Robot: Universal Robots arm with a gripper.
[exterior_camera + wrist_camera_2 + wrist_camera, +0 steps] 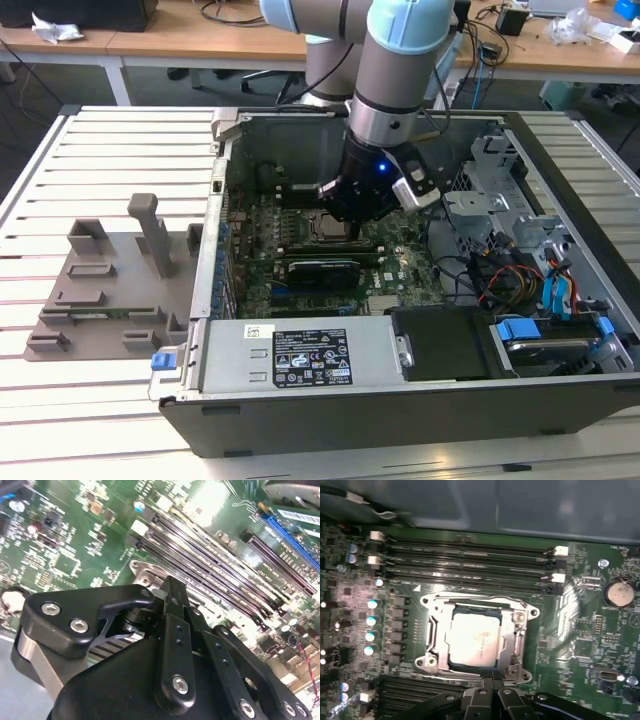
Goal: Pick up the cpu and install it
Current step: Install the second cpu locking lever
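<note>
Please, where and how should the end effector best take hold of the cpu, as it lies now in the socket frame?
The cpu lies flat inside the metal socket frame, silvery top facing up. Probably best to come straight down from above and grip two opposite edges of the raised metal top. The frame surrounds it closely, so a sideways approach looks blocked. The end effector sits at the frame's edge.

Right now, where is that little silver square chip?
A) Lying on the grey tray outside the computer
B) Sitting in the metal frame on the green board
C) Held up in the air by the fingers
B: in the first wrist view the chip sits inside the metal frame on the green board.
</note>
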